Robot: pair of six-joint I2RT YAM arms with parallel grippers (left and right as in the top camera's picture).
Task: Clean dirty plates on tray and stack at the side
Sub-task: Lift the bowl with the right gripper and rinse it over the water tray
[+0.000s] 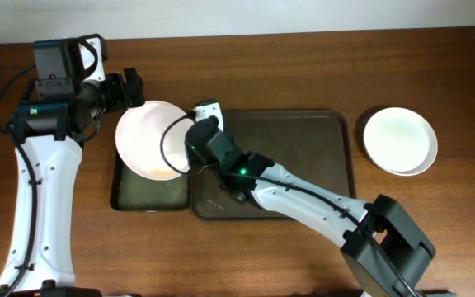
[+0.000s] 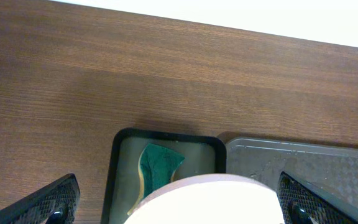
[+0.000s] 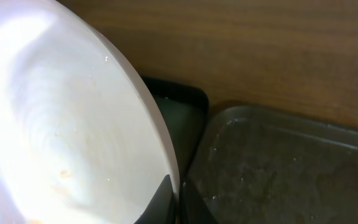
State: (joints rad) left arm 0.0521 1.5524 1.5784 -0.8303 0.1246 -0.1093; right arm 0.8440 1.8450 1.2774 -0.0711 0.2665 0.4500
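Your right gripper [image 3: 174, 198] was clamped tight on the rim of a round, shallow white plate [image 1: 151, 139], holding it just off the left edge of the large dark-brown rectangular tray [image 1: 295, 165]. Below it, a narrow dark-green tray [image 2: 166, 136] against that same edge held a green sponge [image 2: 160, 167]. Farther left, your left gripper [image 1: 135, 89] stood wide open, gripping nothing. Another round white plate [image 1: 400, 140] lay on the brown wood-grain tabletop [image 1: 435, 231], right of the brown tray.

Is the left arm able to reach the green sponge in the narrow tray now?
Probably not directly: the plate, held by the right tool, hangs over the sponge and covers most of the narrow tray.
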